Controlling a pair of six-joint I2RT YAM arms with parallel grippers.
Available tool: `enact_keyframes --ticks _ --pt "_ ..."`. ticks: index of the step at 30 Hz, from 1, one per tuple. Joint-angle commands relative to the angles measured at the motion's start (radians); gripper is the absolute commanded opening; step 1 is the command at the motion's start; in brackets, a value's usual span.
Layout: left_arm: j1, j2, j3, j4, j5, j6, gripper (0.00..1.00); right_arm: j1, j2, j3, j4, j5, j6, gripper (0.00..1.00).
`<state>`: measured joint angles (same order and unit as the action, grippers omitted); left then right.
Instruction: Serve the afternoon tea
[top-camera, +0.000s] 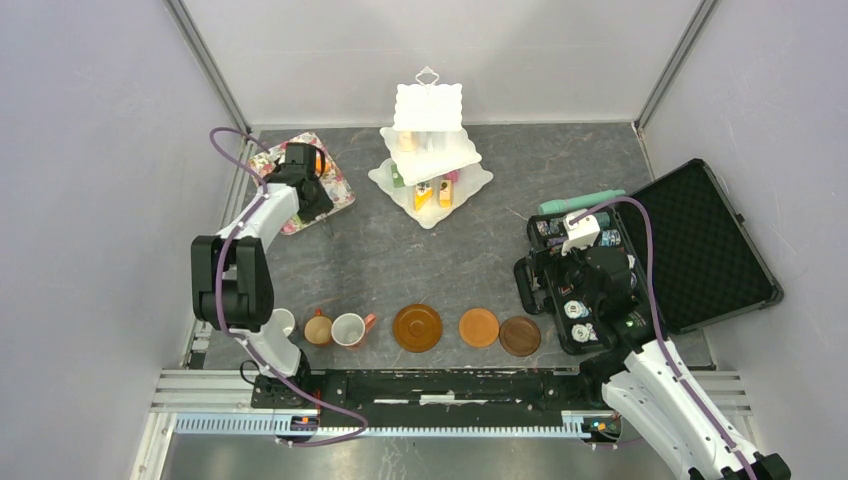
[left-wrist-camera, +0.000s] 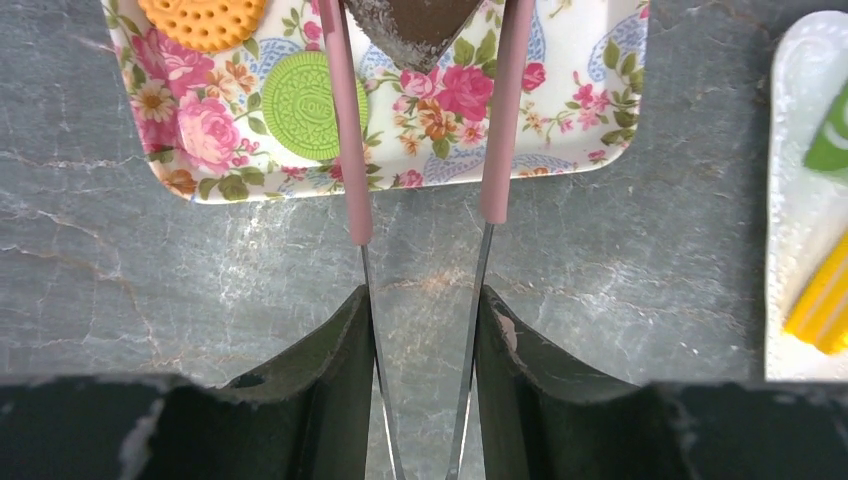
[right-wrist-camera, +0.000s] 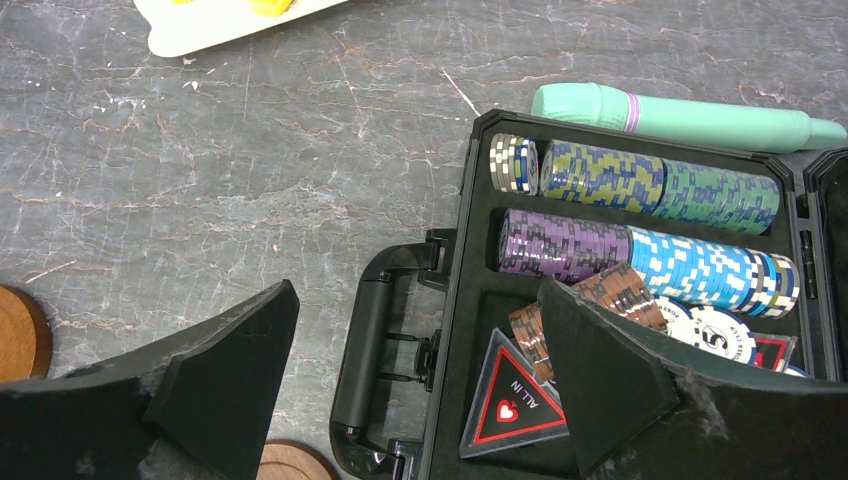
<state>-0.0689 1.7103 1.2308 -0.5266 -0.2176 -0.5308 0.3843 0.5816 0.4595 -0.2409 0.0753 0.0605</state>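
Observation:
The white three-tier stand (top-camera: 430, 150) stands at the back centre with small toy cakes (top-camera: 432, 192) on its lower tiers. Three mugs (top-camera: 318, 328) and three brown-orange saucers (top-camera: 479, 327) line the near edge. My left gripper (top-camera: 300, 165) is shut on metal tongs with pink tips (left-wrist-camera: 350, 150). The tongs pinch a brown wedge-shaped cake (left-wrist-camera: 410, 25) above the floral tray (left-wrist-camera: 590, 110). My left gripper (left-wrist-camera: 423, 300) hovers over the table just short of the tray. My right gripper (right-wrist-camera: 415, 290) is open and empty over the handle of the poker chip case (right-wrist-camera: 385, 340).
An orange biscuit (left-wrist-camera: 203, 18) and a green biscuit (left-wrist-camera: 303, 103) lie on the floral tray. The stand's base (left-wrist-camera: 800, 220) is to the right of the left gripper. The open black case (top-camera: 690, 250) sits at the right with a mint-green tube (right-wrist-camera: 680, 115) behind it.

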Motion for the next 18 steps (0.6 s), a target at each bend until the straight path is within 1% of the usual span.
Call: enact_keyframes --ticks 1,5,8,11,14,18 --pt "0.010 -0.092 0.081 -0.070 0.097 0.039 0.19 0.004 -0.008 -0.005 0.032 -0.005 0.010 0.98" --pt "0.008 -0.154 0.108 -0.152 0.212 0.097 0.17 0.004 -0.013 -0.004 0.032 0.002 0.007 0.98" --pt "0.004 -0.231 0.103 -0.194 0.319 0.156 0.17 0.003 -0.010 -0.002 0.031 0.001 0.008 0.98" --pt "-0.022 -0.312 0.099 -0.254 0.341 0.220 0.17 0.004 -0.009 -0.001 0.031 0.000 0.006 0.98" --pt "-0.073 -0.396 0.098 -0.307 0.345 0.274 0.19 0.004 -0.007 0.002 0.028 0.003 0.006 0.98" --pt "-0.147 -0.466 0.111 -0.352 0.358 0.296 0.20 0.005 -0.006 0.001 0.028 0.009 0.006 0.98"
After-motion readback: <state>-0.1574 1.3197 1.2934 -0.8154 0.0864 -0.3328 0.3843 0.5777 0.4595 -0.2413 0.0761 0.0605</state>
